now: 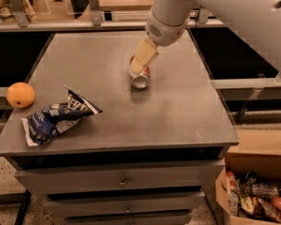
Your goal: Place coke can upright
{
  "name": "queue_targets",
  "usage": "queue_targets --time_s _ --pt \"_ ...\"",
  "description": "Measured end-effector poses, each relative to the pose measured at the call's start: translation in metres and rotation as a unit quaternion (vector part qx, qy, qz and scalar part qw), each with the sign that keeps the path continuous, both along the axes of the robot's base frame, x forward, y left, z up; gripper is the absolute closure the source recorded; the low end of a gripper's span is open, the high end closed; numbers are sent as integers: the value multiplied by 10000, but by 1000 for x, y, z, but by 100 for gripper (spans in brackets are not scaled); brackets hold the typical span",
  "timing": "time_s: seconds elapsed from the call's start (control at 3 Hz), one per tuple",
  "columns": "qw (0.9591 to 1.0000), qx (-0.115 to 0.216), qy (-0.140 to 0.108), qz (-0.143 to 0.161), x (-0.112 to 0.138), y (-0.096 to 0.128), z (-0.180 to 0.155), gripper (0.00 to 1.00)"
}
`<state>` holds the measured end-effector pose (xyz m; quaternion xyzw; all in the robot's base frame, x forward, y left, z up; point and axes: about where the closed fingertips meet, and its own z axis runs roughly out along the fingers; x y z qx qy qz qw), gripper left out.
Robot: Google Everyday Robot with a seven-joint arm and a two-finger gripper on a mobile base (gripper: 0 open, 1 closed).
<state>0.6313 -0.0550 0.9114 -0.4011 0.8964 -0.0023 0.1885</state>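
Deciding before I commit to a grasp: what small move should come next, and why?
Probably lower the gripper slightly over the coke can. The can lies on its side on the table, silver end toward the camera, with the gripper right above its far end; the can is not yet gripped.
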Motion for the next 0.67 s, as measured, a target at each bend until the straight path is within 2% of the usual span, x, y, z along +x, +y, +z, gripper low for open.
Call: queue_targets --time_s 0.33,0.67 --pt "9968 -50 -11 -795 30 5 -15 0" --pt "9891 -92 -16 -1467 53 6 -28 0"
